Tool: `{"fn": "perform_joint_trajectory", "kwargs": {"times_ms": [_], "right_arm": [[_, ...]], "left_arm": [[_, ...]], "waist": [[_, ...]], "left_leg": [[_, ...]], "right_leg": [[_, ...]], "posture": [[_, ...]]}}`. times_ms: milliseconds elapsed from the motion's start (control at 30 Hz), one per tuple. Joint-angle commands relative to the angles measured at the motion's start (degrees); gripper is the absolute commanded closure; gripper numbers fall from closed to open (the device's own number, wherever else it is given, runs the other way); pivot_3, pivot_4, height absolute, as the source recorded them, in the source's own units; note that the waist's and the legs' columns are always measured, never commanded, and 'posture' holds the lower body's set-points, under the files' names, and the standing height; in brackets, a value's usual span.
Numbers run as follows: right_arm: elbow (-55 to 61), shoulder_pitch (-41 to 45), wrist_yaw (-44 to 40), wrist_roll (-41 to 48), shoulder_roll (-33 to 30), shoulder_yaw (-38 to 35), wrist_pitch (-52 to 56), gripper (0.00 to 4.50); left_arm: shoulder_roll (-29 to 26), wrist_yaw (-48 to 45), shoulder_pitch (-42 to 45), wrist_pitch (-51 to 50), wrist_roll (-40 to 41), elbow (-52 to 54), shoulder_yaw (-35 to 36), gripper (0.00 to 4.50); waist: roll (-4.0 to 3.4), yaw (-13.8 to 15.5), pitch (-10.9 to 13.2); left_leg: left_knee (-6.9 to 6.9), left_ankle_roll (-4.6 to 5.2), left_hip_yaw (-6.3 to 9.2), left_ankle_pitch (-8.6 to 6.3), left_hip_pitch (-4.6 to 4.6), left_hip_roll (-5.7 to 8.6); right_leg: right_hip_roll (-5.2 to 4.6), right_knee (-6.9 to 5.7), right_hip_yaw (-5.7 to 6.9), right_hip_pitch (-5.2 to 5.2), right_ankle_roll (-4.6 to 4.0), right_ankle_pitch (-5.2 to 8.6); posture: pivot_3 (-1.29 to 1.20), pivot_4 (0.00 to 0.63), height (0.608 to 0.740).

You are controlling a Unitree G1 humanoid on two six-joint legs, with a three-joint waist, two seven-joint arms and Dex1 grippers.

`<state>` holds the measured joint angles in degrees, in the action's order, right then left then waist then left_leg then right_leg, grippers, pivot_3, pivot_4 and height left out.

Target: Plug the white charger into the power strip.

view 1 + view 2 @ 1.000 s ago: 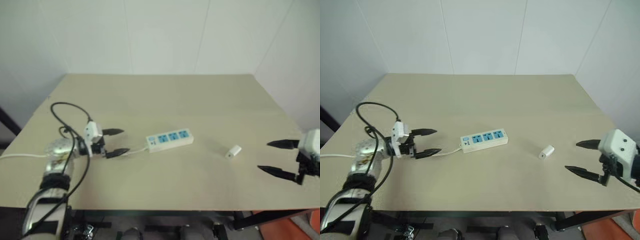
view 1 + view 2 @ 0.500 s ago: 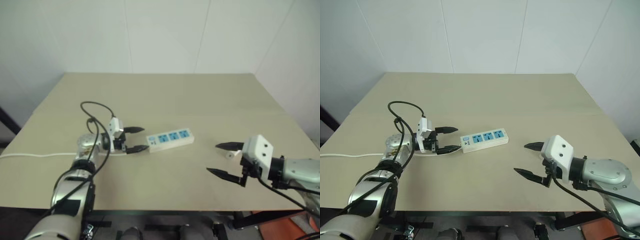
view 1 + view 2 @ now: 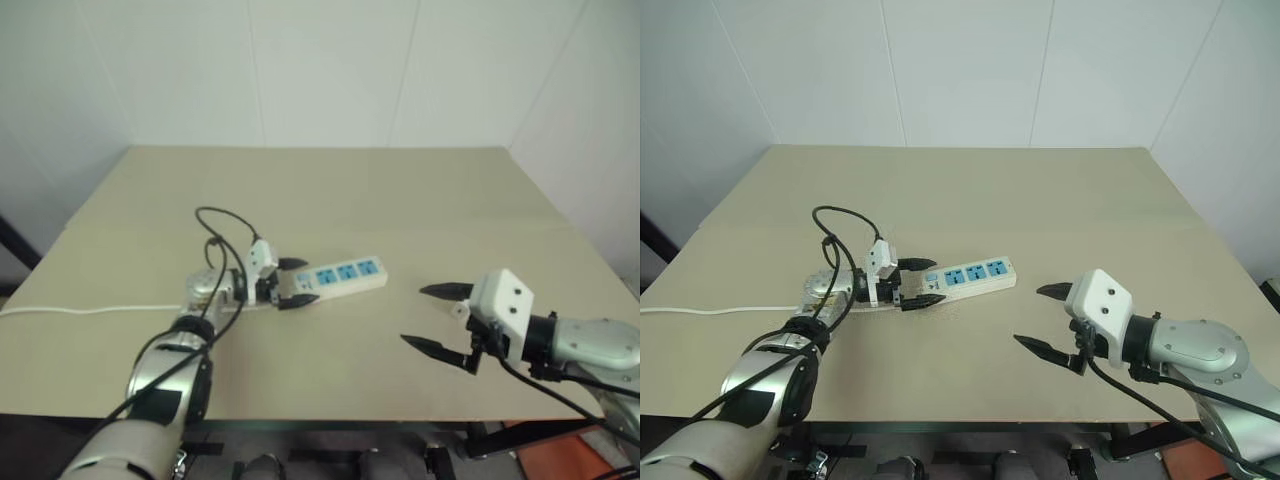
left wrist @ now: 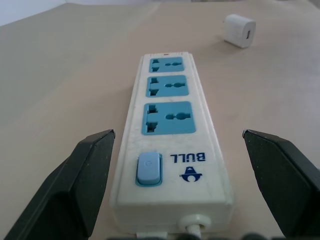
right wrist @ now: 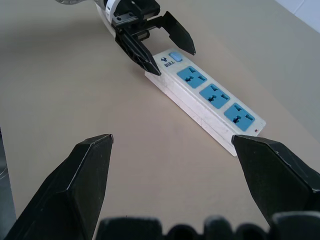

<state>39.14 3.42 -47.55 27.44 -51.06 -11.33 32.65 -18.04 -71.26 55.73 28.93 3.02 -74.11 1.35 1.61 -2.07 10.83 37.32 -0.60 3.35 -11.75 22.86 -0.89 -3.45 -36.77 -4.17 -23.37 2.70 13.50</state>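
Observation:
The power strip [image 3: 342, 275] lies flat on the table's middle, its three blue sockets facing up. My left gripper [image 3: 297, 282] is open, and its fingers [image 4: 80, 185] straddle the strip's switch end [image 4: 148, 169] with a gap on each side. The white charger [image 4: 239, 30] lies on the table past the strip's other end. My right gripper [image 3: 1030, 316] hovers open to the right of the strip, pointing towards it, with nothing between its fingers [image 5: 85, 175]. The right wrist view shows the strip [image 5: 210, 95] and my left gripper [image 5: 175, 61] at its switch end.
The strip's thin white cord [image 3: 80, 310] runs left along the tan table [image 3: 330, 190] to its left edge. A black cable [image 3: 222, 225] loops above my left wrist. White walls stand behind and to the right.
My left gripper has moved right along the cord until its fingers flank the strip's switch end. My right gripper has come in from the table's right edge towards the charger and the strip.

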Motion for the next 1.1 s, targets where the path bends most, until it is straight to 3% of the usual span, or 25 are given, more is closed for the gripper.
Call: {"fn": "perform_joint_trajectory", "kwargs": {"times_ms": [33, 233, 400, 633, 733, 867, 1100], "right_arm": [[1.99, -0.34, 0.51, 0.65, -0.2, -1.23, 0.03, 0.0], [2.11, -0.53, 1.3, -0.55, 0.0, 0.62, 0.03, 0.0], [2.06, -0.09, 1.68, -0.78, -0.28, 1.17, 0.1, 0.0], [2.85, -1.22, 2.01, -1.1, -0.76, 0.66, 0.37, 0.0], [3.03, -2.36, 2.21, -1.65, -0.71, 0.57, 0.13, 0.0], [2.09, -2.42, 2.49, -2.82, -0.06, 2.42, -0.51, 0.0], [0.19, -1.95, 2.5, -5.45, 0.58, 5.32, -1.98, 0.0]], "left_arm": [[-0.13, 3.32, -0.2, 1.33, -2.48, -0.49, -0.53, 0.02], [0.72, 2.35, -0.53, -0.49, -3.82, -1.13, -0.41, 0.02], [1.36, 3.85, -0.49, 0.06, -4.61, -0.86, -0.53, 1.21], [0.5, 5.15, -1.13, 1.11, -6.58, 1.9, -2.19, 1.22], [-0.36, 5.6, -1.59, -3.38, -7.84, 5.33, -4.13, 1.22], [0.63, 0.69, -5.61, -19.08, -0.72, 21.82, -2.86, 1.22], [-0.79, 7.82, -17.95, -43.75, 1.61, 51.96, -3.99, 1.22]], "waist": [[0.0, -0.01, 0.0], [0.0, 0.04, 0.0], [0.01, 0.1, -0.01], [0.02, 0.95, -0.02], [0.03, 1.04, -0.02], [0.03, 0.92, -0.02], [0.03, 0.97, -0.02]], "left_leg": [[0.0, 0.0, 0.0, 0.0, 0.0, 0.0], [0.0, 0.0, 0.0, 0.0, 0.01, 0.0], [0.0, 0.0, 0.0, 0.0, -0.03, 0.01], [0.03, 0.0, 0.0, 0.0, -0.05, 0.01], [0.03, 0.0, 0.0, 0.0, -0.04, 0.01], [0.03, 0.0, -0.01, 0.0, -0.03, 0.0], [0.03, 0.0, 0.0, 0.0, -0.01, -0.02]], "right_leg": [[0.0, 0.0, 0.0, 0.0, 0.0, 0.0], [0.0, 0.01, 0.0, 0.0, 0.0, 0.0], [0.0, 0.0, 0.0, 0.04, 0.0, 0.0], [-0.01, 0.01, 0.0, 0.07, 0.03, -0.01], [-0.01, 0.02, 0.01, 0.07, 0.03, -0.01], [0.0, 0.0, 0.0, 0.07, 0.03, -0.01], [-0.01, 0.01, 0.0, 0.03, 0.02, -0.01]], "posture": [[0.0, 0.15, 0.74], [0.0, 0.15, 0.74], [0.0, 0.15, 0.74], [0.0, 0.15, 0.74], [0.0, 0.15, 0.74], [0.0, 0.15, 0.74], [0.0, 0.15, 0.74]]}}
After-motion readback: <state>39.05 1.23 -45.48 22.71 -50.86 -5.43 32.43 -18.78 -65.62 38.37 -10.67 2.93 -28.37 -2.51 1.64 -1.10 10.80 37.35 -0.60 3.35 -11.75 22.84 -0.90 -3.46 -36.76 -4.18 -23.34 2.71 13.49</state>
